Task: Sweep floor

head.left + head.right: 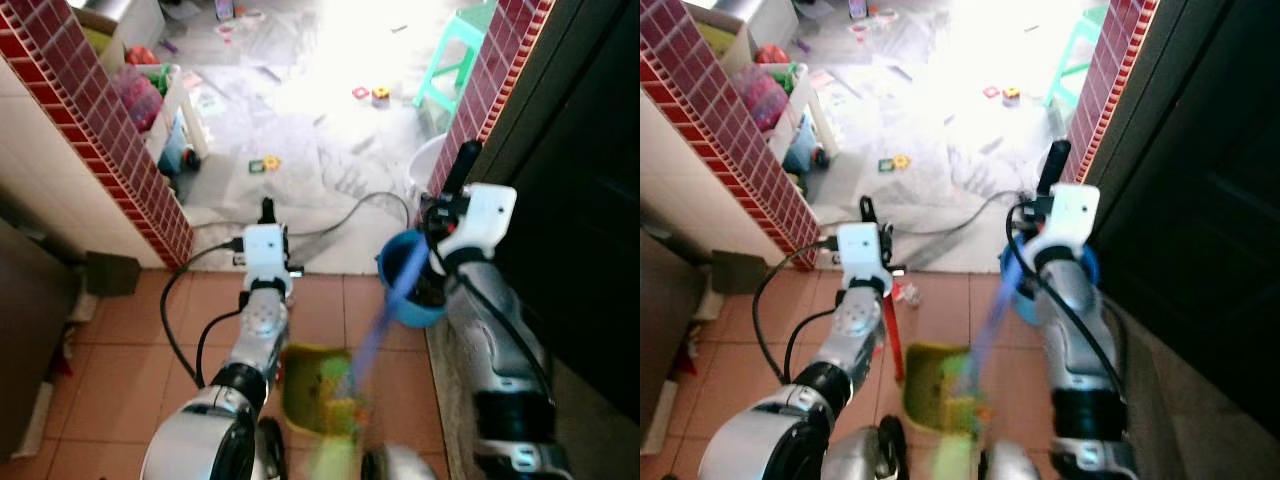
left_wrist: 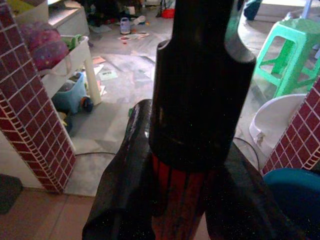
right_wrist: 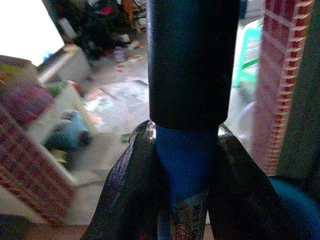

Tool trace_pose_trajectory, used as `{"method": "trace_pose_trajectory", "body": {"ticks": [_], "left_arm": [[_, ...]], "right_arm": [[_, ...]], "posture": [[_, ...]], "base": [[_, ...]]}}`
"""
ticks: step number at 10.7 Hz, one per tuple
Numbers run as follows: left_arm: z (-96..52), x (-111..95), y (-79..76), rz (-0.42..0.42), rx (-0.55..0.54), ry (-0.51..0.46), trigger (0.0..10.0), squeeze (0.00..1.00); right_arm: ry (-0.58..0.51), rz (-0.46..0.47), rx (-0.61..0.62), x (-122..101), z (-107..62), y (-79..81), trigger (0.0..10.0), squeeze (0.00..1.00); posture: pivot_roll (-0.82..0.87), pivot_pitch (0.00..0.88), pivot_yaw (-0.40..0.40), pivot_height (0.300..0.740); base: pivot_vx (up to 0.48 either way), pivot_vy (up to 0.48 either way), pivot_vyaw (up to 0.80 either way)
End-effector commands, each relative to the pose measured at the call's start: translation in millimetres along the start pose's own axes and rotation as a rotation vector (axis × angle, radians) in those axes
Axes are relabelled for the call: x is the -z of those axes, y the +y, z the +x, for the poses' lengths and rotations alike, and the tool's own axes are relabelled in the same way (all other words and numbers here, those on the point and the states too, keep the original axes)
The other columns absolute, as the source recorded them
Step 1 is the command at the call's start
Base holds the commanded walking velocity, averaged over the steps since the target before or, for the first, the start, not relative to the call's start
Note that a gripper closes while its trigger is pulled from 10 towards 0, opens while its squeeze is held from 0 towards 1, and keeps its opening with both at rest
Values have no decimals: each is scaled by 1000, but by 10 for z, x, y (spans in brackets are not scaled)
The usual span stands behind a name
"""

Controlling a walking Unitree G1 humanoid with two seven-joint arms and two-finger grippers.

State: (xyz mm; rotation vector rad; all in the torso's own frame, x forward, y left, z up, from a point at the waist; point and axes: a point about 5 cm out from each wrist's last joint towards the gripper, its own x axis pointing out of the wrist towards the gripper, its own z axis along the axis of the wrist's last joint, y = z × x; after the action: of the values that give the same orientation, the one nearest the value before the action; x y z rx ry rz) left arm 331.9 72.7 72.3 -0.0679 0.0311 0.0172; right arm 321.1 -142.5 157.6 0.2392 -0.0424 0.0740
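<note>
Gripping a red handle [image 2: 175, 205] with a black cap, the left tool [image 2: 170, 200] has both black fingers [image 2: 125, 185] pressed against the shaft; that red shaft runs down toward a yellow-green dustpan [image 1: 935, 395] on the terracotta floor tiles [image 1: 130, 320] between the two arms; the right tool [image 3: 182, 175] is clamped on a blue broom handle [image 3: 182, 165], also black-capped, and the blue shaft [image 1: 385, 305] slants down and left toward the dustpan, its lower end blurred; just beside the right arm sits a blue bucket [image 1: 410, 300]; a black cable [image 1: 340, 220] trails across the threshold; red-tiled pillars [image 1: 120, 140] frame a doorway on the left and right; farther off, the grey floor [image 1: 300, 150] carries scattered small toys [image 1: 265, 162], a green plastic stool [image 2: 285, 55] at the far right, and a white basin [image 2: 275, 122] near the right pillar.
</note>
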Motion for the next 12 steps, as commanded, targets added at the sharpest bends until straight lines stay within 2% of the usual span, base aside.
{"method": "trace_pose_trajectory", "body": {"ticks": [1,3,5,6,8,9,10,11,12], "left_arm": [[-221,367,-247,-97,55,224,10000,0],[-186,310,-287,-118,72,208,10000,0],[-172,313,-233,-123,55,210,10000,0],[-168,311,-226,-124,55,208,10000,0],[-88,206,-157,-152,33,157,10000,0],[-37,157,-83,-158,17,139,10000,0],[-31,164,-31,-148,6,139,10000,0],[-27,165,20,-146,-6,133,10000,0],[-20,160,58,-144,-15,127,10000,0]], "right_arm": [[-33,89,-35,-114,40,87,10000,0],[-86,154,-101,-309,91,205,10000,0],[-165,96,-195,-500,109,270,10000,0],[-181,105,-199,-529,103,263,10000,0],[-266,55,-224,-677,98,261,10000,0],[-352,-20,-246,-863,135,251,10000,0],[-407,-11,-219,-1036,197,217,10000,0],[-485,-98,-231,-1216,213,247,10000,0],[-520,-175,-254,-1284,209,275,10000,0]], "posture": [[-279,152,40,740],[-281,144,42,740],[-286,140,47,740],[-286,140,47,740],[-288,122,47,740],[-281,105,48,740],[-276,87,48,740],[-272,75,49,740],[-269,67,50,740]], "base": [[0,0,0],[0,0,0],[0,0,0],[0,0,0],[0,0,0],[0,0,0],[0,0,0],[0,0,0],[0,0,0]]}}
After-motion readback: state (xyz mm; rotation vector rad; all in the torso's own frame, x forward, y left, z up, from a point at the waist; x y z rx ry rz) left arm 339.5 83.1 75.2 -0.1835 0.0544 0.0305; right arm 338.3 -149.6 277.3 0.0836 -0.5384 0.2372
